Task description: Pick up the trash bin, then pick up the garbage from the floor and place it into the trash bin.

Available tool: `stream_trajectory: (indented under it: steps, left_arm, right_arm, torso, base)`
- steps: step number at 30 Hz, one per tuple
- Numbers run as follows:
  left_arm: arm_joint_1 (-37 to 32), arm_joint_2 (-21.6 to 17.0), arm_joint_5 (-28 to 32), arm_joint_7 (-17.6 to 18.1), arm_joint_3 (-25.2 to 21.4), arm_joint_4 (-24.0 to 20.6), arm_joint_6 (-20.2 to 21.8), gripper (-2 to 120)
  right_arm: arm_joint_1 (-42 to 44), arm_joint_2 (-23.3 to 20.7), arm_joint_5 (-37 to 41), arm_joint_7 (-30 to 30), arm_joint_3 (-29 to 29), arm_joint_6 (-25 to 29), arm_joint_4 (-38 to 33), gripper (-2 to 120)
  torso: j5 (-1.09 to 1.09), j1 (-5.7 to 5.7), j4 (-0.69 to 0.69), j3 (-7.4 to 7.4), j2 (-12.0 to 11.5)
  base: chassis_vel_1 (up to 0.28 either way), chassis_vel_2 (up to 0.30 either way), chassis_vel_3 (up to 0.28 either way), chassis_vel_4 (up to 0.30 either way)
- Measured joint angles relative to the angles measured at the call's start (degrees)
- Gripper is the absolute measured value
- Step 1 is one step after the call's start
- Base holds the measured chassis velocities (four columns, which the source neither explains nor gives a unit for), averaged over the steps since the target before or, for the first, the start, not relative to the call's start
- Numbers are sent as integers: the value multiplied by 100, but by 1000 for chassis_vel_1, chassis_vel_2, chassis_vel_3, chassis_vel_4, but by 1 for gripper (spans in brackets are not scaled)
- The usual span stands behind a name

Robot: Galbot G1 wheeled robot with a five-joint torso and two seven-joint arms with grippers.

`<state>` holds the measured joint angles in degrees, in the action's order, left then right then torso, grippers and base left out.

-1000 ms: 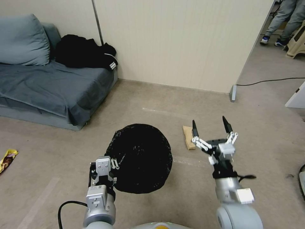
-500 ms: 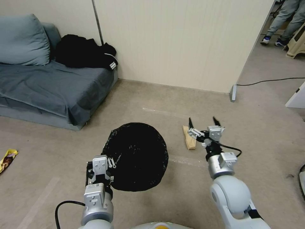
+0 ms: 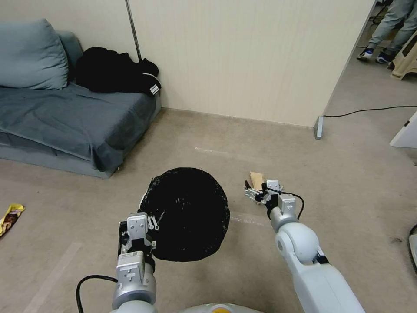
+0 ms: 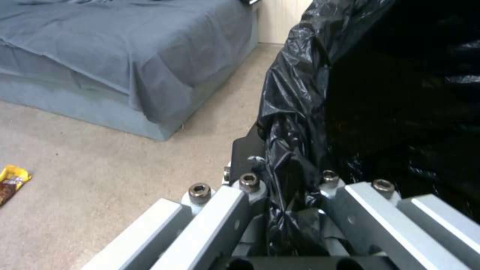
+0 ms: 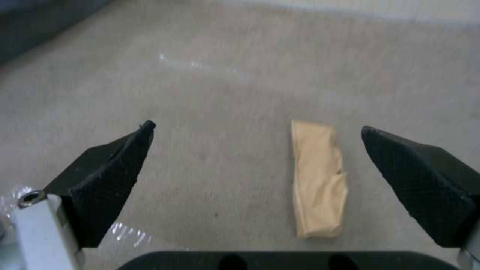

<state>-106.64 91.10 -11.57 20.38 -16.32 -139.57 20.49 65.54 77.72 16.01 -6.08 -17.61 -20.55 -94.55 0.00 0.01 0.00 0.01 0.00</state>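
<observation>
The trash bin [image 3: 186, 215], with its black bag liner [image 4: 400, 93] over the rim, hangs off the floor [image 3: 217, 139] on my left side. My left gripper [image 3: 143, 230] is shut on the rim and liner [image 4: 292, 180]. Garbage lies to the right of the bin: a flat brown paper bag [image 3: 257, 178]. My right gripper [image 3: 256, 192] is low over it and open. In the right wrist view the bag [image 5: 317, 180] lies between the two black fingertips [image 5: 110, 176], nearer one of them, untouched by my right gripper [image 5: 256, 129]. A yellow snack wrapper [image 3: 11, 216] lies far left.
A grey-blue sofa [image 3: 65, 113] with a black jacket [image 3: 115, 71] fills the back left. A beige partition wall [image 3: 243, 56] stands behind, ending at a post [image 3: 319, 127]. A black cable [image 3: 369, 111] runs across the floor at the right, near a white object [image 3: 406, 130].
My right arm has reached forward, down and left, bringing its open gripper from mid-air to just over the brown paper bag. The left arm and bin shifted slightly left.
</observation>
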Motion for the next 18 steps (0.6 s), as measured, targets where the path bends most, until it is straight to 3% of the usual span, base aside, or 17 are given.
stream_trajectory:
  steps: [9, 18]
  left_arm:
    - [-53, -35, 2, 1, -25, 9, -42, 2]
    - [-28, -10, -63, -3, 24, 113, -74, 2]
  right_arm:
    - [-524, 105, 88, 227, 58, 283, 1205, 100]
    - [-891, 289, -325, 417, 102, 1042, 2404, 100]
  torso:
    - [0, 0, 0, 0, 0]
    - [0, 0, 0, -1, 0]
  base:
    - [0, 0, 0, 0]
    - [0, 0, 0, 0]
